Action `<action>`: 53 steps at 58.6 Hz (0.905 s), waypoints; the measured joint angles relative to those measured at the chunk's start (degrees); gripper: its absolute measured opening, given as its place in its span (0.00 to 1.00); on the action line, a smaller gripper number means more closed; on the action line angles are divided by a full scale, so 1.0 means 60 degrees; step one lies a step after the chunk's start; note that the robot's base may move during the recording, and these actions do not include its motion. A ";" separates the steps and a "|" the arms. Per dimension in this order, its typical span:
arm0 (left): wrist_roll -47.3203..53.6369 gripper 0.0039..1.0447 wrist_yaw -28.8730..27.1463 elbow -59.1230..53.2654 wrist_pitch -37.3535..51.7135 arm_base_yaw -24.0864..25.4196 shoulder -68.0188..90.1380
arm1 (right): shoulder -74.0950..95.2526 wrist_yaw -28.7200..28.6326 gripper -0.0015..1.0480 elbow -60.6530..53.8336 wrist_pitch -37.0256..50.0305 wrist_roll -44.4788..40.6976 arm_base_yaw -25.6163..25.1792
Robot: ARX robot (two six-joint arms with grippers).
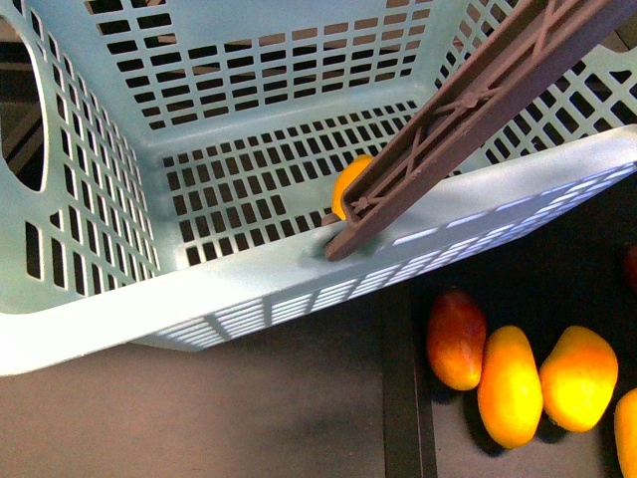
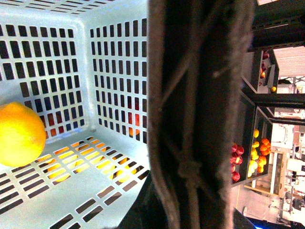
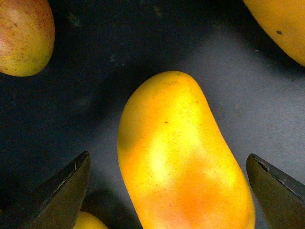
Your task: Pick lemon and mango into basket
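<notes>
Right wrist view: smooth yellow-orange mango point(image 3: 181, 157) lies between wide-spread fingers point(image 3: 57, 195), seemingly untouched.

We count one teal basket point(image 1: 299, 289) with one brown handle point(image 1: 468, 110), one lemon point(image 1: 348, 184), one red-blushed mango point(image 1: 456, 339) and three yellow-orange mangoes point(image 1: 510, 386), the third cut off at the frame's edge.

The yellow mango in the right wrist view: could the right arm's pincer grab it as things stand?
Probably yes. The right pincer is open with its fingers on either side of the mango, part of another yellow fruit also showing between them. The red-blushed mango and another yellow fruit lie apart from it.
</notes>
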 joint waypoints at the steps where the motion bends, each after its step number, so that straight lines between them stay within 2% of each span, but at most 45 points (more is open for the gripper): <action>1: 0.0000 0.04 0.0004 0.0000 0.0000 0.0000 0.0000 | 0.0022 0.0007 0.92 0.0018 -0.0007 0.0007 0.0011; 14: 0.0000 0.04 -0.0004 0.0000 0.0000 0.0000 0.0000 | 0.0299 0.0131 0.91 0.0175 -0.0047 0.0423 0.0131; 25: 0.0000 0.04 -0.0011 0.0000 0.0000 0.0000 0.0000 | 0.0390 0.0095 0.70 0.0171 -0.0047 0.0554 0.0178; 28: 0.0000 0.04 -0.0007 0.0000 0.0000 0.0000 0.0000 | 0.0375 0.0025 0.61 0.0171 -0.0047 0.0565 0.0178; 31: -0.0004 0.04 0.0015 0.0000 0.0000 0.0000 0.0000 | 0.0280 -0.0011 0.58 0.0142 -0.0095 0.0539 0.0168; 39: 0.0000 0.04 0.0004 0.0000 0.0000 0.0000 0.0000 | -0.0630 -0.0474 0.56 -0.0128 -0.0335 0.0160 0.0018; 53: 0.0000 0.04 -0.0007 0.0000 0.0000 0.0000 0.0000 | -0.3668 -0.1934 0.56 -0.0754 -0.1027 -0.1224 -0.0233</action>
